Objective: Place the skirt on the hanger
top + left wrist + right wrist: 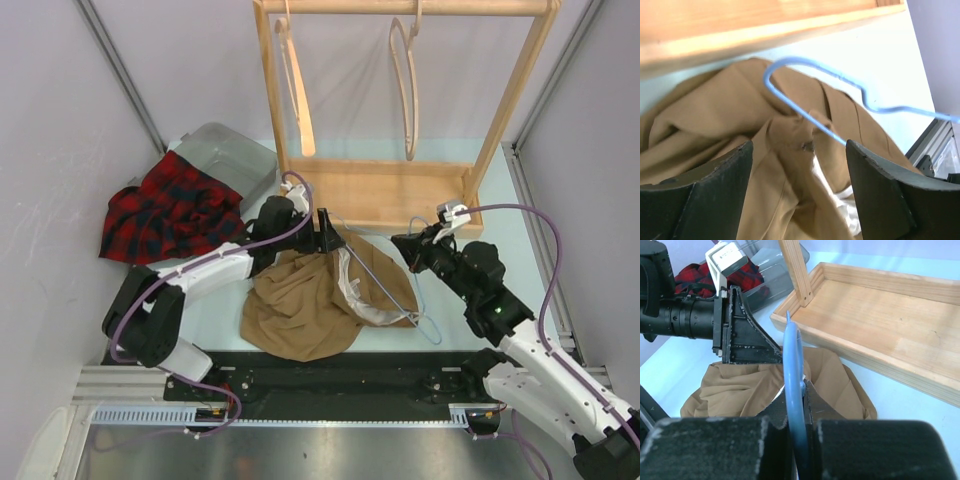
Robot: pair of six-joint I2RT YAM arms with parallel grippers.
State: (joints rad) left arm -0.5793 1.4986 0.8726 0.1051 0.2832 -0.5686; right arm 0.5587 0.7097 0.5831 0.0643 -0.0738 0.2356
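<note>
Skirt (300, 310) lying bunched, hanger (792, 355) partly inside; left gripper (799, 150) hovering wide, right gripper (795, 426) clamping hanger; risking wire tugging out if cloth snagged.

The left end effector (799, 146), its two dark fingers (705, 200) spread wide, is above a crumpled tan skirt (715, 115) on the pale worktop (880, 55). A blue wire hanger (900, 109) lies across the skirt. White lining (840, 200) shows between the folds, and a wooden base (740, 25) runs beyond the skirt.
</note>
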